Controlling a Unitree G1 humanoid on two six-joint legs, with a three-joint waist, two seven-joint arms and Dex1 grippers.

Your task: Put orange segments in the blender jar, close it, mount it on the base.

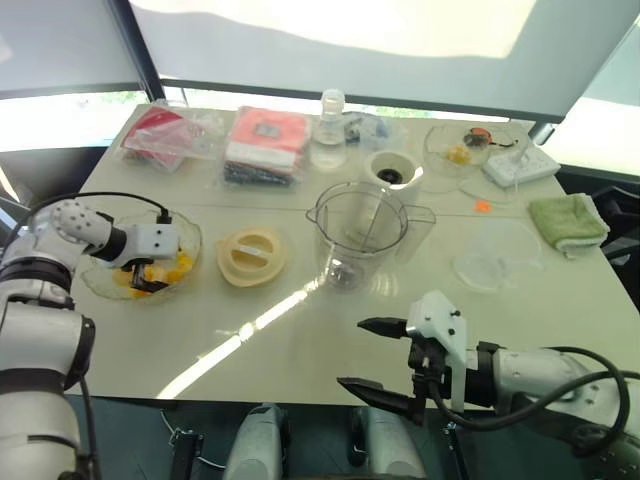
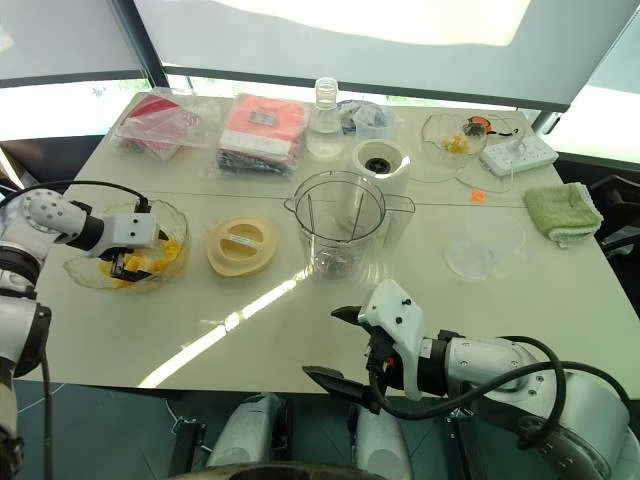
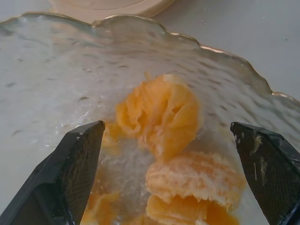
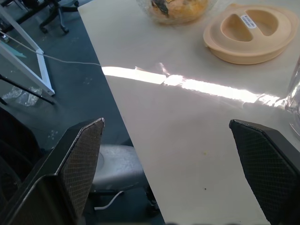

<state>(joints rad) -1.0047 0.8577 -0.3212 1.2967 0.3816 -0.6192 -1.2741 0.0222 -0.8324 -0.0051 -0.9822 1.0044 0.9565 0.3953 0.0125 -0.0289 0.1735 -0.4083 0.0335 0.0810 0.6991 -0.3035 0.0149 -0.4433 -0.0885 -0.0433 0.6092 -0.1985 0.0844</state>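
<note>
**Left pincer spread over segments in the bowl**

Left pincer (image 3: pixel 164 154) tipped down inside the scalloped glass bowl (image 1: pixel 100 282) at the left of the surface (image 1: pixel 300 340), fingers apart, straddling the orange segments (image 3: pixel 161 117); not closed on any. Segments piled in the bowl's middle, glossy, several lying against each other.

Right pincer (image 1: pixel 375 362) low at the near edge of the surface, fingers wide apart, nothing between them; right wrist view looks across bare surface toward the lid and bowl.

Blender jar (image 1: pixel 360 235) upright mid-surface, clear, without a lid, dark blade hub at its bottom, handle toward the right. Cream round lid (image 1: pixel 252 256) flat on the surface between bowl and jar, touching neither.

Base (image 1: pixel 391 171) just behind the jar, white, black socket facing up, apart from the jar.

Far side: red packets (image 1: pixel 265 140), small clear bottle (image 1: pixel 330 125), second glass bowl (image 1: pixel 462 150) with scraps, white power strip (image 1: pixel 520 165), green cloth (image 1: pixel 568 220)
</note>
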